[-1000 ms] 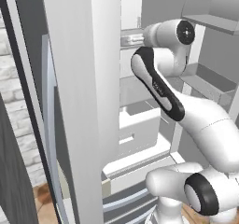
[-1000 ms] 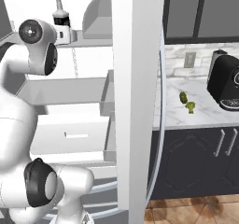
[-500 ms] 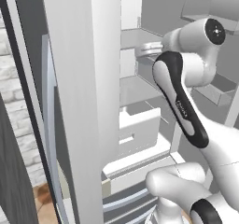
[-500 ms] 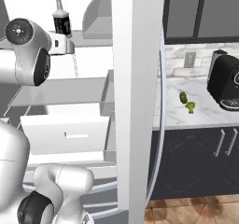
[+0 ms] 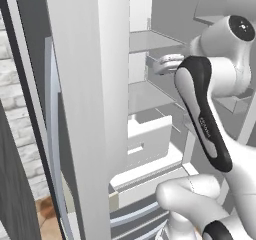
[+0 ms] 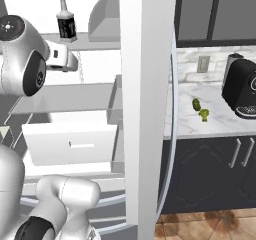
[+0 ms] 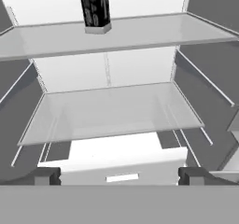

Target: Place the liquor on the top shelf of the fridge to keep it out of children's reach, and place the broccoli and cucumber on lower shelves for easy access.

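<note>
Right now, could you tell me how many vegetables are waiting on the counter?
2: the cucumber and the broccoli lie close together on the marble counter, left of the coffee machine. Others may be hidden.

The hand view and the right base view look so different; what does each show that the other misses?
Hand view alone: the bare shelf below the bottle, seen head-on. Right base view alone: the counter with the cucumber, the broccoli and the coffee machine. Both: the liquor upright on the top shelf and the white drawer.
</note>
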### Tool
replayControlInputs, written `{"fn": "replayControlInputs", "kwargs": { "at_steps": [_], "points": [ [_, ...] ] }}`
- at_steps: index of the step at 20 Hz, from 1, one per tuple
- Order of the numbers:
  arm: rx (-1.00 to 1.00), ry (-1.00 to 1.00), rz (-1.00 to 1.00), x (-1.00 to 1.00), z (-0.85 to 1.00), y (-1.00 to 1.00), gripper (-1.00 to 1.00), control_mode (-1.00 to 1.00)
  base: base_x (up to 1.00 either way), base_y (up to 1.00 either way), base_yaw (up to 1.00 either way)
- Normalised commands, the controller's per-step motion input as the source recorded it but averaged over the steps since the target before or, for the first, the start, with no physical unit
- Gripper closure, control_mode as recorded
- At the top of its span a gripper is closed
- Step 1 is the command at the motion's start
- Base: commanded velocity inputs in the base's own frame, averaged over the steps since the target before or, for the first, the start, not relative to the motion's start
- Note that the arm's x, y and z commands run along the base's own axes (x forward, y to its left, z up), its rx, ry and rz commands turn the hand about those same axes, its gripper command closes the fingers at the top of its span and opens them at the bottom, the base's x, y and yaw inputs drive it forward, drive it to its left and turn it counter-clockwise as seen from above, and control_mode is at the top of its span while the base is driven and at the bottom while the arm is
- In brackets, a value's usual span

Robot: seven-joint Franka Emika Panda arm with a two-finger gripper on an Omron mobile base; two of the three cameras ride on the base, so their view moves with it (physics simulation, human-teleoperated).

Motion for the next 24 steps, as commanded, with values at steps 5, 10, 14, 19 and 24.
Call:
{"fn": "replayControlInputs", "kwargs": {
  "at_steps": [5,10,14,19,24],
  "points": [
    [-0.04,0.07,-0.02,-0.28,-0.64,-0.12,-1.0,-1.0,0.0,0.0,0.0],
    [0.0,0.07,0.0,-0.15,-0.57,-0.05,-1.0,-1.0,0.0,0.0,0.0],
    [-0.02,0.07,-0.01,-0.13,-0.51,0.0,-1.0,-1.0,0.0,0.0,0.0],
    [-0.01,0.01,0.0,-0.03,-0.1,0.0,-1.0,1.0,-0.22,-0.07,-0.03],
    [0.0,0.0,0.0,0.0,0.0,0.0,-1.0,1.0,-0.64,-0.27,-0.09]
  ]
}}
